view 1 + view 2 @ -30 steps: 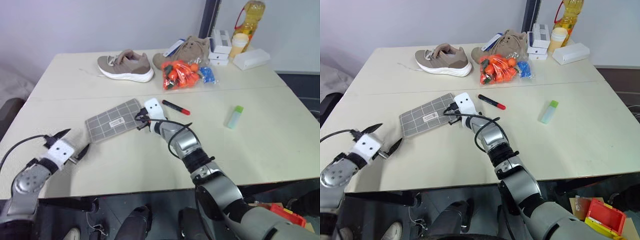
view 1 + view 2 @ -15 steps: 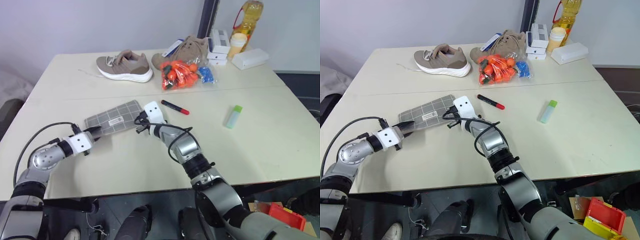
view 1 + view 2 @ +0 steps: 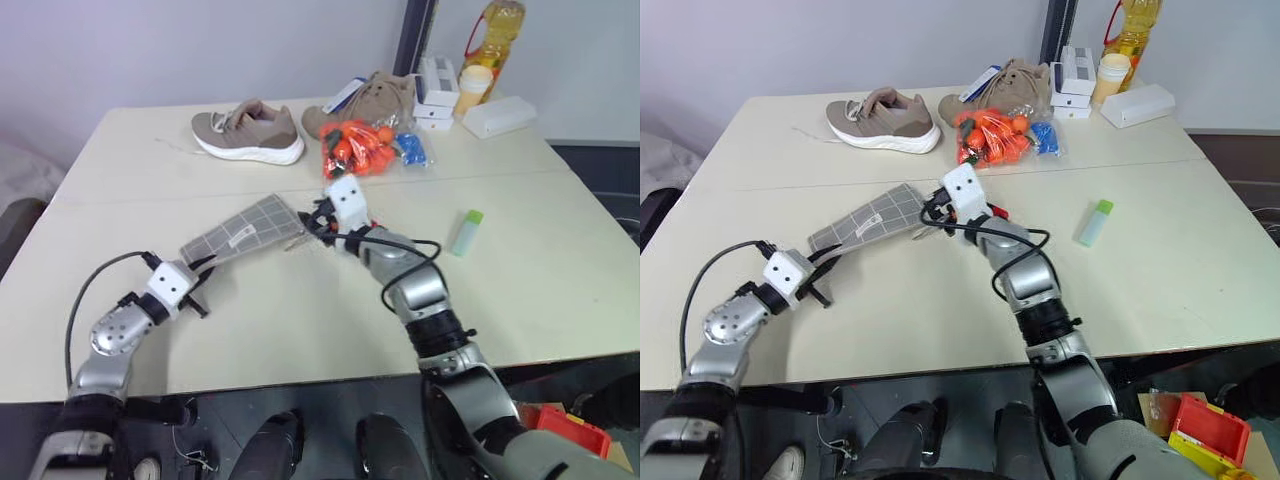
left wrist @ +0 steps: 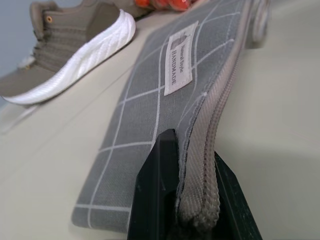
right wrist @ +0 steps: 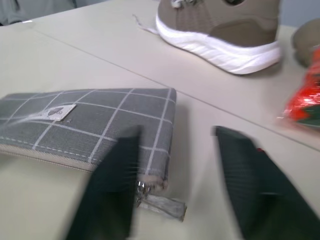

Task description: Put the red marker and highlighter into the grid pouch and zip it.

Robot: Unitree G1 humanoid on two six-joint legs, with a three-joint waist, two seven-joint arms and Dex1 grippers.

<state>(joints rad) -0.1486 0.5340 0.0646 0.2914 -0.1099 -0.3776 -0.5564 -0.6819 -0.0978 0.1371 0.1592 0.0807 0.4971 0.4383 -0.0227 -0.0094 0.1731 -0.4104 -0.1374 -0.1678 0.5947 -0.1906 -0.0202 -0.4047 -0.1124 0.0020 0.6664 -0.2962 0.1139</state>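
The grid pouch lies slanted on the table, grey with white lines and a white label. My left gripper is shut on its near left corner; the black fingers pinch the zipper edge. My right gripper hovers open just above the pouch's other end, with the zipper pull lying between its fingers, not held. A sliver of the red marker shows behind my right hand. The highlighter, pale green, lies alone to the right.
Two tan shoes, a bag of orange items, white boxes and an oil bottle line the table's far side. The table's front edge runs close below both arms.
My left gripper reached in and shut on the pouch's corner. My right gripper let go of the pouch's zipper end, opened, and rose to the right. The pouch swung rightward.
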